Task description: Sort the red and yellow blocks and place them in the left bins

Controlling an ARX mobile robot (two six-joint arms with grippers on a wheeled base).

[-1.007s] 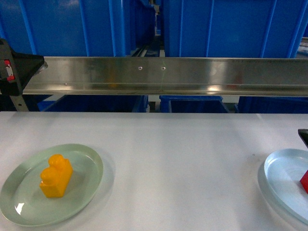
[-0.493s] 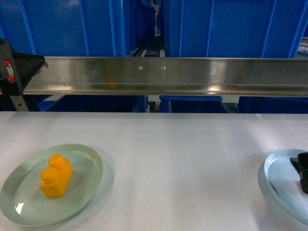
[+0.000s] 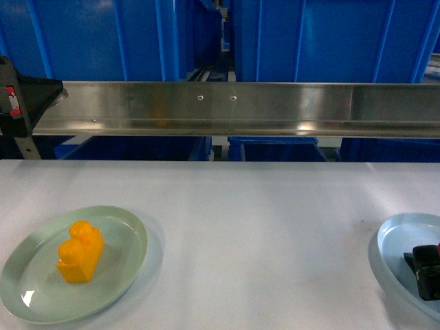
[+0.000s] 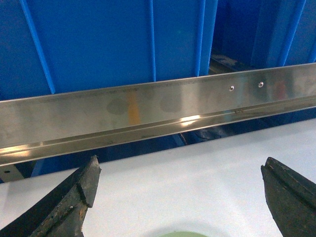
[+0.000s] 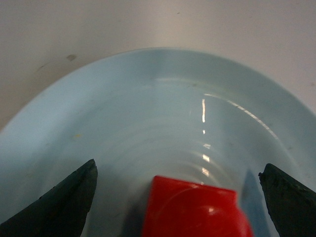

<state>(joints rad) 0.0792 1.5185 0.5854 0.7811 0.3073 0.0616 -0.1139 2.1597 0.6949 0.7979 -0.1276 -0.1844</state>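
Colours we see:
yellow block (image 3: 80,251) orange-yellow on pale green plate (image 3: 124,227); red block (image 5: 193,208) bright red on pale blue plate (image 5: 123,98); bins (image 3: 330,41) bright blue.

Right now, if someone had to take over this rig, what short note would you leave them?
Right gripper: open, low over the pale blue plate, fingers on either side of the red block, not closed on it yet.
Left gripper: open, empty, facing the steel rail, with the rim of the green plate just below it.
Yellow block: upright on the green plate, untouched.
Blue bins: behind the rail; no block in them that I can see.
Done: nothing sorted yet.
Left: grasp the red block and bin it, then the yellow one.
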